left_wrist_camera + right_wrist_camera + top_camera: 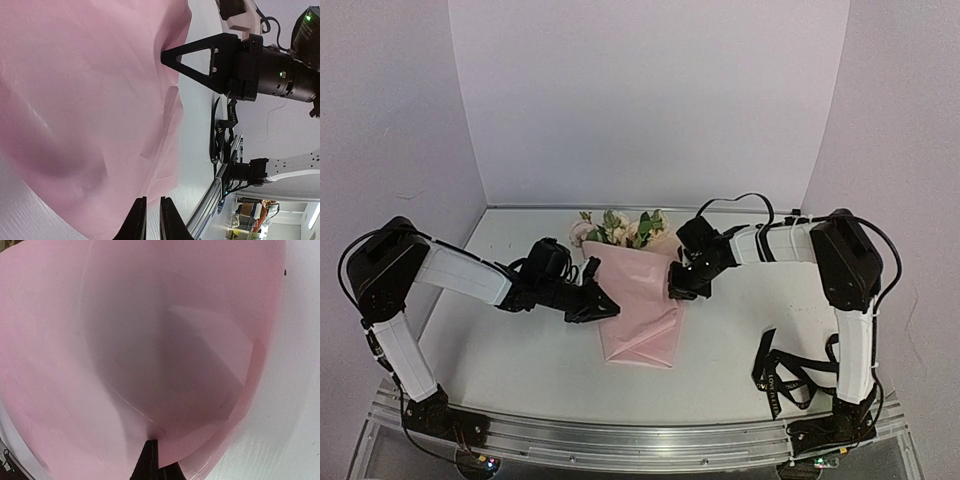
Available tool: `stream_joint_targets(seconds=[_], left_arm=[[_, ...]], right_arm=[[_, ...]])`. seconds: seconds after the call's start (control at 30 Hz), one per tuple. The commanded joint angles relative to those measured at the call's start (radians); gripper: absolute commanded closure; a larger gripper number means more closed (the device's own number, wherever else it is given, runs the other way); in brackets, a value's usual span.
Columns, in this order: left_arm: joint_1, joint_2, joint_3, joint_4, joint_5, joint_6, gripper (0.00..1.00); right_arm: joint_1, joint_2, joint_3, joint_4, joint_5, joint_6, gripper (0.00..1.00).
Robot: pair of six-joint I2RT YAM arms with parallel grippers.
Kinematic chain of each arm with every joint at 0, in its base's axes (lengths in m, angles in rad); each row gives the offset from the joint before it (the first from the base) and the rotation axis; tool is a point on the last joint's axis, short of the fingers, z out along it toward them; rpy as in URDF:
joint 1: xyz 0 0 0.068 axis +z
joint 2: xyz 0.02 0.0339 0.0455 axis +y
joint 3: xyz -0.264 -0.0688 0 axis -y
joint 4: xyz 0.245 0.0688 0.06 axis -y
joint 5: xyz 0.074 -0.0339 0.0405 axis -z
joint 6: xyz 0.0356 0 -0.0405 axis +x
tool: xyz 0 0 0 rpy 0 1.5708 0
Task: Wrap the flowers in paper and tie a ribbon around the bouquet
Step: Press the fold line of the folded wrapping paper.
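Two robot arms (460,272) are standing bolted to an aluminium rail (640,435) in a robotics lab, pale panels (650,100) enclosing their table (520,350), a ceiling light (314,216) glowing beyond.

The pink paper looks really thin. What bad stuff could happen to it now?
The paper could tear or crumple where the shut right gripper meets its edge. Nothing ties the wrap yet: the ribbon lies by the right arm's base, so the paper might spring open and the flowers slide out.
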State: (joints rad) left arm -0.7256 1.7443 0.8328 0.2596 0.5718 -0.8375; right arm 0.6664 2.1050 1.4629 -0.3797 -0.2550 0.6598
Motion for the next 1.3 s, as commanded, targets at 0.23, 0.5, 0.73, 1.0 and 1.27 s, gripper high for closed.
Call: stream_joint_targets(seconds=[0.23, 0.5, 0.73, 1.0, 1.27], left_arm=[[-0.049, 0.187, 0.132, -0.111, 0.052, 0.047, 0.91], [-0.051, 0.22, 0.112, -0.148, 0.05, 0.052, 0.92], [-0.051, 0.218, 0.107, -0.158, 0.055, 0.065, 0.92], [-0.052, 0.202, 0.094, -0.16, 0.068, 0.082, 0.92], [-0.054, 0.179, 0.076, -0.155, 0.071, 0.092, 0.92]], right_arm=[[-0.003, -0.025, 0.071, -0.071, 0.008, -0.021, 1.0], [0.005, -0.126, -0.013, -0.083, 0.037, 0.021, 0.93], [0.038, -0.279, -0.089, -0.109, 0.09, 0.052, 0.67], [0.146, -0.2, -0.048, -0.046, 0.015, 0.124, 0.72], [0.162, -0.106, -0.099, 0.12, -0.033, 0.248, 0.79]])
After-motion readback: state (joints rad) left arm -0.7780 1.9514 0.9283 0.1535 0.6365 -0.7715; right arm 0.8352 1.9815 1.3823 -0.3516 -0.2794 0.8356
